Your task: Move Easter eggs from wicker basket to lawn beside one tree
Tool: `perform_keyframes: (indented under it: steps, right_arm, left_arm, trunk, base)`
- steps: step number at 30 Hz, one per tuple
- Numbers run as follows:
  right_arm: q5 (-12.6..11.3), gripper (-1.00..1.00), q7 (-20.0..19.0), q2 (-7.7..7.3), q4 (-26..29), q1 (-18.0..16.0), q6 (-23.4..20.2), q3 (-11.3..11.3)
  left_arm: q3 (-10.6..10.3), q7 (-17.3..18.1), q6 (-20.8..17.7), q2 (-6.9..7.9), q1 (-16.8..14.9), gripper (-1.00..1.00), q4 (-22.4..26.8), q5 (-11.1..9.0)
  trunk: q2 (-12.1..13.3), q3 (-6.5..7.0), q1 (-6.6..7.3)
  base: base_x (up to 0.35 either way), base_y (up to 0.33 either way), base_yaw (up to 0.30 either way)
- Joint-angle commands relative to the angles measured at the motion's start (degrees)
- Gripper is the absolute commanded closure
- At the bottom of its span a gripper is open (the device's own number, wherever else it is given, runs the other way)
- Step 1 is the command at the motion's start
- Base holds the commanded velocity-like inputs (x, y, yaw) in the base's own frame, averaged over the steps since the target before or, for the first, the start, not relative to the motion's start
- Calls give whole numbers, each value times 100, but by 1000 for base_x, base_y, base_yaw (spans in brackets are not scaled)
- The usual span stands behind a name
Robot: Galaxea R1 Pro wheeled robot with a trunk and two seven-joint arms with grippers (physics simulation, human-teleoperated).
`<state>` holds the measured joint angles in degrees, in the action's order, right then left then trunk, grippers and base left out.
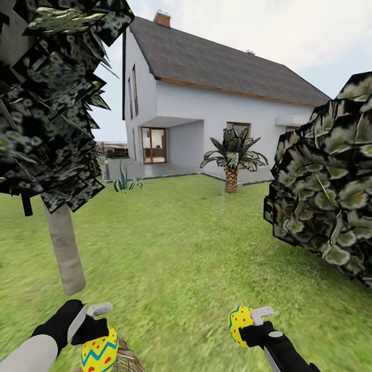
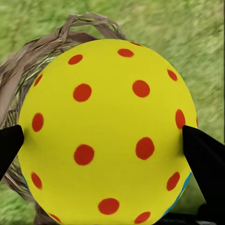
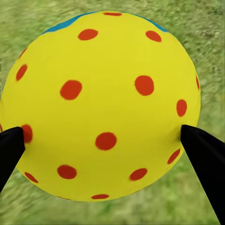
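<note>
You have an Easter egg in each gripper. The left gripper (image 1: 98,330) has its fingers (image 2: 204,154) clamped on the sides of a red-dotted, blue-zigzag egg (image 1: 99,352), held just above the wicker basket (image 1: 126,361). The right gripper (image 1: 248,323) grips another dotted egg (image 1: 239,325) over open lawn (image 1: 181,248), beside the basket. You are in the carrying step, I judge: both eggs are lifted out. Whether the third egg lies in the basket cannot be told. The pale-trunked tree (image 1: 64,248) stands close ahead on your left. Next, move toward its base, lower each egg onto the grass beside the trunk, then let go.
</note>
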<state>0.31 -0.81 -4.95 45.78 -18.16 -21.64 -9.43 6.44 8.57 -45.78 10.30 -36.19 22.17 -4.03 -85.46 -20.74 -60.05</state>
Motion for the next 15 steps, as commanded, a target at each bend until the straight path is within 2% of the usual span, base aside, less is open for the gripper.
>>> perform_keyframes:
  steps: [1, 6, 8, 10, 11, 12, 13, 15]
  right_arm:
    - [4, 100, -7, -6, 10, -3, -33, -15]
    - [4, 100, -7, -6, 6, -3, -33, -11]
    - [4, 100, -18, -32, 14, -3, -42, -7]
    - [49, 100, -37, -61, 40, -3, -147, -34]
    - [260, 100, -50, -64, 114, -3, -606, -181]
    - [449, 100, -77, -79, 315, -3, -1332, -306]
    - [537, 100, -150, -110, 601, -3, -1786, -357]
    - [563, 100, -197, -250, 851, -3, -1940, -362]
  left_arm:
    - [23, -7, -36, -2, -2, 100, 8, -40]
    - [62, 3, -28, 7, -2, 100, 57, -60]
    - [67, 4, 6, 7, -2, 100, 78, -70]
    - [67, -6, 289, 4, -2, 100, 79, -71]
    - [67, -12, 403, 1, -2, 100, 73, -71]
    - [68, -15, 450, -1, -2, 100, 70, -77]
    - [62, -14, 469, -3, -2, 100, 61, -79]
    - [65, -5, 480, -4, -2, 100, 52, -80]
  trunk:
    - [37, 11, 23]
    - [238, 101, 132]
    - [238, 101, 132]
    - [238, 101, 132]
    - [238, 101, 132]
    - [238, 101, 132]
    - [238, 101, 132]
    - [238, 101, 132]
  base:
    - [0, 0, 0]
    - [0, 0, 0]
    - [-16, 0, 0]
    - [-4, 0, 0]
    - [0, 0, 0]
    - [0, 0, 0]
    - [0, 0, 0]
    - [0, 0, 0]
